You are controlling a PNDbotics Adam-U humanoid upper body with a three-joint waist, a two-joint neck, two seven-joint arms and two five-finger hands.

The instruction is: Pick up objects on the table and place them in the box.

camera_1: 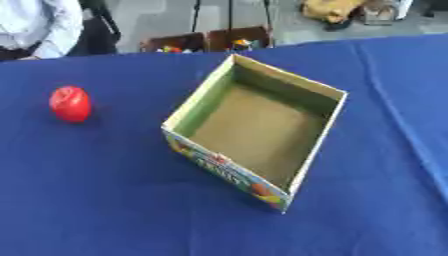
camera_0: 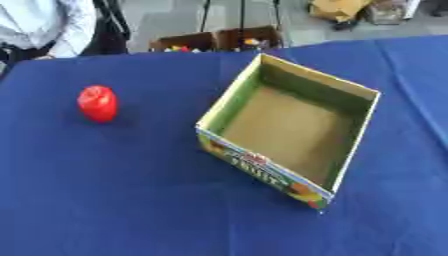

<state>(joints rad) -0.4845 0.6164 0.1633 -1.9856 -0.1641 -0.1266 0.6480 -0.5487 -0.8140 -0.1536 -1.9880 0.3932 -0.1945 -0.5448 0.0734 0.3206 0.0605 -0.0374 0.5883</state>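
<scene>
Blue cloth-covered table [camera_0: 105, 200] filled most of both views, w/ creases running along its right side. Item 1, left: small red rounded object [camera_0: 97, 103], glossy, shape like a tomato or apple, stood on the cloth well apart from the box. Item 2, centre-right: open-top square cardboard box [camera_0: 350, 145], set askew w/ one corner toward the camera; inner walls green, floor plain brown, near outer wall printed w/ multicolour graphics & lettering too blurred to read. Nothing visible inside the box. Robot hands: neither left nor right showed in either view, so open/closed state couldn't be told. Red object lay on the table, outside the box, to its left.
</scene>
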